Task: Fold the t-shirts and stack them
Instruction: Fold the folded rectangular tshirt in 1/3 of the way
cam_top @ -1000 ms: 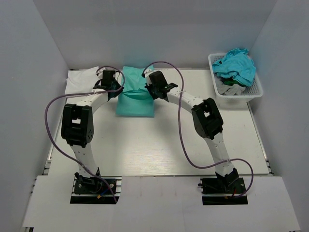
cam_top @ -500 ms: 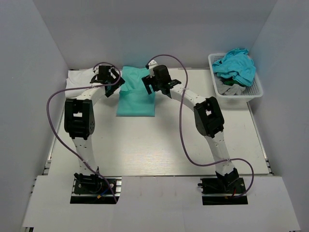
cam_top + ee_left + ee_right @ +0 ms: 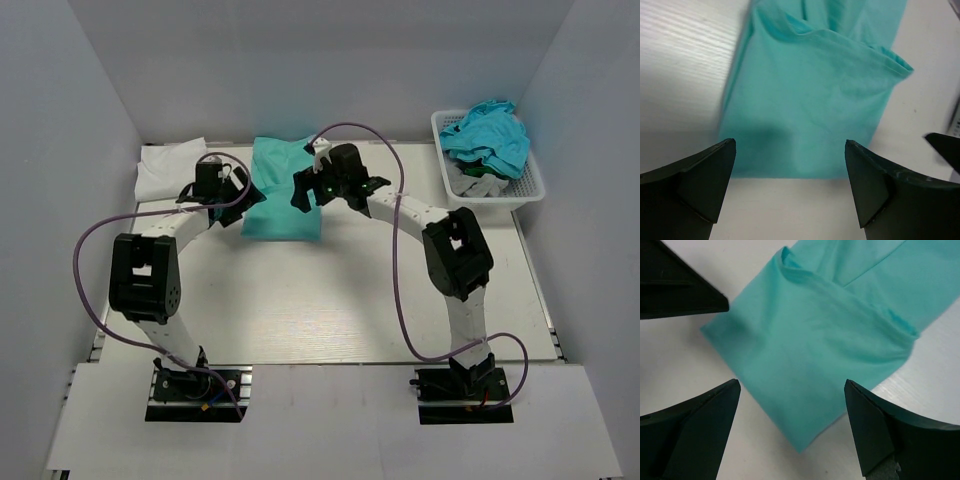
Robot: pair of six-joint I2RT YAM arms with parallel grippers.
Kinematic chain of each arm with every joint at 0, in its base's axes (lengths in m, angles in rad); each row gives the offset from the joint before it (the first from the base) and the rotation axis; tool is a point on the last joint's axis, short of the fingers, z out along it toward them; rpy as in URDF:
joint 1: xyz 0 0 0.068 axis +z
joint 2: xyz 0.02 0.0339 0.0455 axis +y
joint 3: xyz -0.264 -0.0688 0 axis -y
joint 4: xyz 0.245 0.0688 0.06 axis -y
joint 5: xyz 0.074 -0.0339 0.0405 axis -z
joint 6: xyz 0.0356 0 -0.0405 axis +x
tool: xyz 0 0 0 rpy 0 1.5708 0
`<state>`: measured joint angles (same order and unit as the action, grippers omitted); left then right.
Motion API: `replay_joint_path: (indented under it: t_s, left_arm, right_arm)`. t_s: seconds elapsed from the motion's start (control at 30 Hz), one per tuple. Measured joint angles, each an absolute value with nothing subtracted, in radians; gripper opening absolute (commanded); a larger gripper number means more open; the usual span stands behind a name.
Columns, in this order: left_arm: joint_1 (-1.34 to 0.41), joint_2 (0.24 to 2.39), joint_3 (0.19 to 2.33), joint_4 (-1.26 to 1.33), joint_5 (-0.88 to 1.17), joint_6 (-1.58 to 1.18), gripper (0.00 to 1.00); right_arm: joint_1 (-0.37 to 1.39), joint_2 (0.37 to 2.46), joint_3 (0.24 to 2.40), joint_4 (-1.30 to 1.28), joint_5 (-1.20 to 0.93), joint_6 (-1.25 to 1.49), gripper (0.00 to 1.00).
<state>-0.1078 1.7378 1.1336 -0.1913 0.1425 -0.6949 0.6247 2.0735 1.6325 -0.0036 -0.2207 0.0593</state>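
A mint sea-green t-shirt (image 3: 283,195) lies folded into a rectangle at the back middle of the table, with a doubled layer at its near end (image 3: 815,100) (image 3: 825,335). My left gripper (image 3: 243,195) (image 3: 790,185) hovers open at its left edge, holding nothing. Over the shirt's right part, my right gripper (image 3: 303,190) (image 3: 792,430) also stands open and empty. A white t-shirt (image 3: 165,168) lies at the back left corner. Turquoise-blue t-shirts (image 3: 488,135) are heaped in the basket.
The white lattice basket (image 3: 492,197) stands at the back right corner, with some grey cloth (image 3: 472,180) under the heap. Grey walls close in the back and both sides. Purple cables loop from each arm over the table.
Both grippers have opened and let go of the mint shirt, then drawn back a little toward the near side. The shirt now lies flat and folded.
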Motion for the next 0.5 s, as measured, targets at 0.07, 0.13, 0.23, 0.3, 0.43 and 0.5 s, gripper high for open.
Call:
replay_joint_path:
  t_s: [0.07, 0.13, 0.23, 0.3, 0.43, 0.5]
  left_arm:
    - [-0.113, 1.747, 1.134, -0.152, 0.194, -0.680, 1.00]
    - [-0.115, 1.766, 1.142, -0.128, 0.234, -0.675, 1.00]
    - [-0.119, 1.831, 1.171, -0.100, 0.286, -0.670, 1.00]
    - [-0.119, 1.881, 1.180, -0.091, 0.312, -0.669, 1.00]
    - [-0.108, 1.946, 1.191, -0.085, 0.363, -0.672, 1.00]
    - [-0.102, 1.950, 1.199, -0.088, 0.360, -0.669, 1.00]
  right_arm:
    - [0.624, 2.079, 1.610, 0.020, -0.272, 0.091, 0.90]
    - [0.622, 2.116, 1.637, 0.026, -0.310, 0.121, 0.90]
    - [0.613, 2.201, 1.725, 0.052, -0.345, 0.175, 0.90]
    - [0.601, 2.246, 1.744, 0.098, -0.360, 0.220, 0.90]
    - [0.563, 2.312, 1.745, 0.184, -0.383, 0.323, 0.90]
    - [0.542, 2.349, 1.747, 0.218, -0.391, 0.366, 0.90]
